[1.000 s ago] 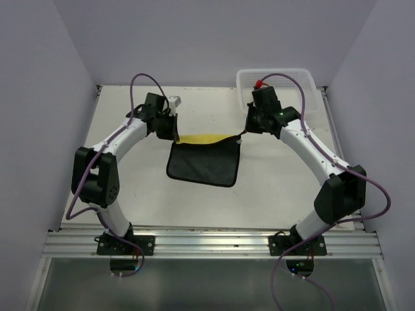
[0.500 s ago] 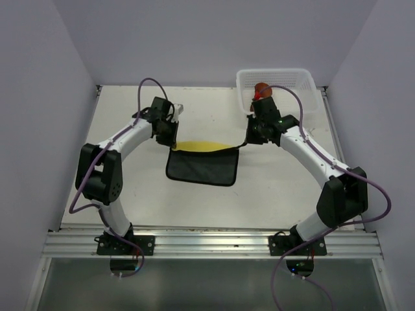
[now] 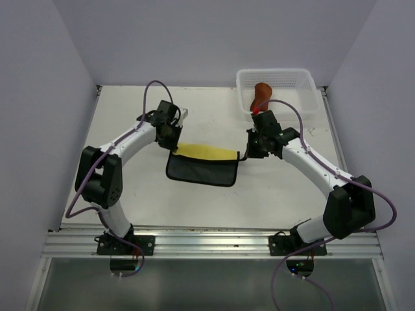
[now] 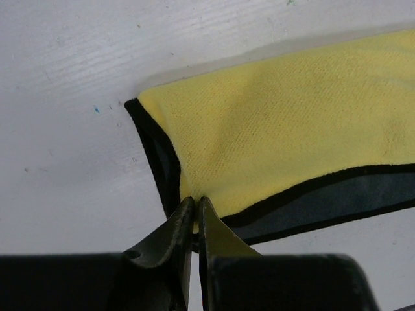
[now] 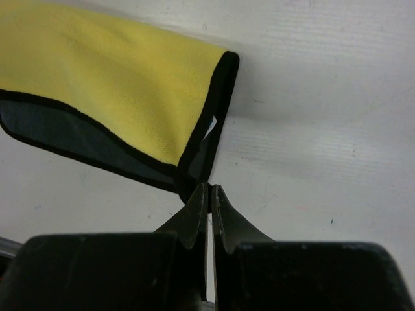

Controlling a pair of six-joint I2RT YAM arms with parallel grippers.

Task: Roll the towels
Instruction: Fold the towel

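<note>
The yellow towel (image 3: 201,152) with dark edging and a dark grey underside lies mid-table, its far part folded toward the near side so a yellow strip shows above the dark face (image 3: 202,170). My left gripper (image 3: 174,148) is shut on the towel's left corner (image 4: 188,214). My right gripper (image 3: 244,155) is shut on its right corner (image 5: 198,181). The yellow face (image 4: 292,136) fills part of the left wrist view, and the same yellow face (image 5: 110,91) shows in the right wrist view. The rust-brown towel (image 3: 261,94) lies rolled in the basket.
The white mesh basket (image 3: 305,87) stands at the back right corner of the table. Grey walls enclose the white table (image 3: 123,188) on three sides. A metal rail (image 3: 207,243) runs along the near edge by the arm bases.
Both grippers have moved toward the near side with the towel's far edge. More yellow shows and the dark part has shrunk. The rust-brown towel has come into view behind the right wrist.
</note>
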